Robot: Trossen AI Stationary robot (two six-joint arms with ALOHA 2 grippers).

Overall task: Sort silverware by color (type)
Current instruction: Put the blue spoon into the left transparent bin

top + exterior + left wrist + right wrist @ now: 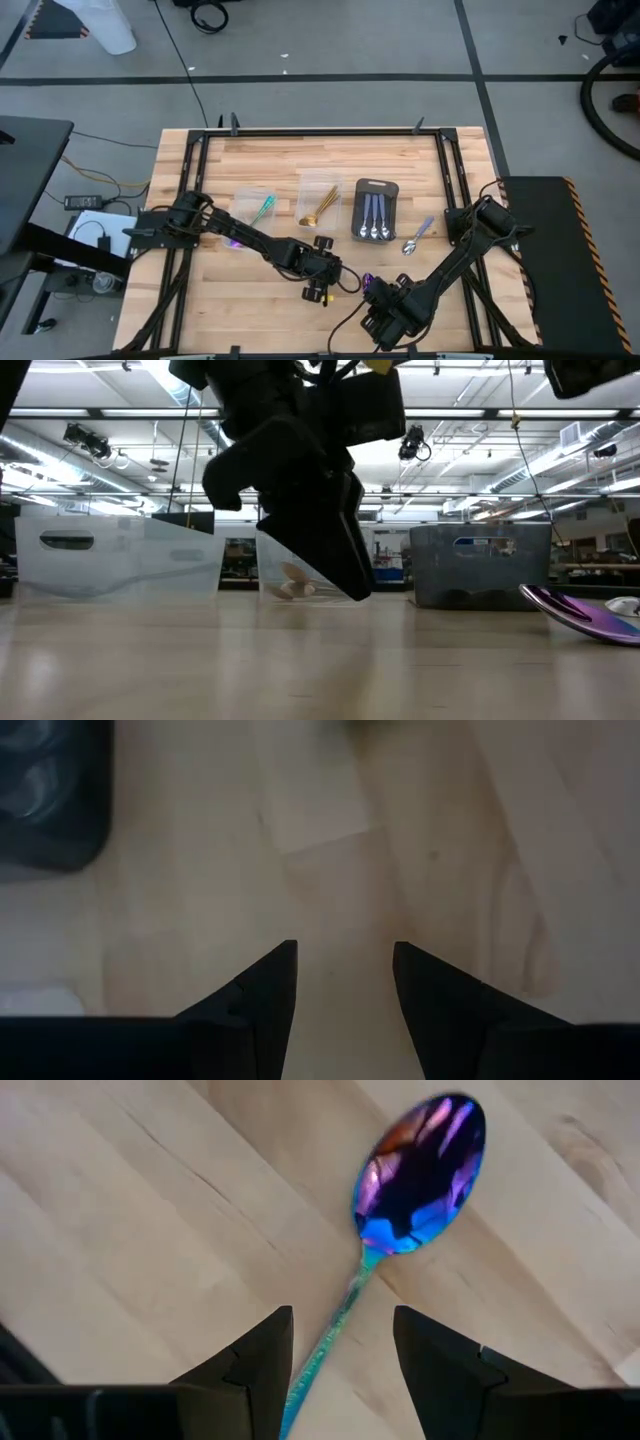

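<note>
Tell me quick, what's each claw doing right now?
Left claw: open, holding nothing.
Right claw: open, straddling the purple spoon's handle, not gripping it.

Ceiling strip lights (560, 430) glare brightly behind the low view, leaving the nearest arm (300, 490) a dark, blurred silhouette. The left wrist view is soft and unfocused, while the iridescent spoon (420, 1170) shows crisp, with bright reflections on its bowl.

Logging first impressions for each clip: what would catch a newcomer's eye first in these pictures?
The iridescent purple spoon lying on the bare wooden table, its teal handle running between the open fingers of the right gripper near the front edge. Next, the left gripper, open and empty over bare wood beside it. Farther back stand two clear tubs and a dark tray already holding sorted spoons.
</note>
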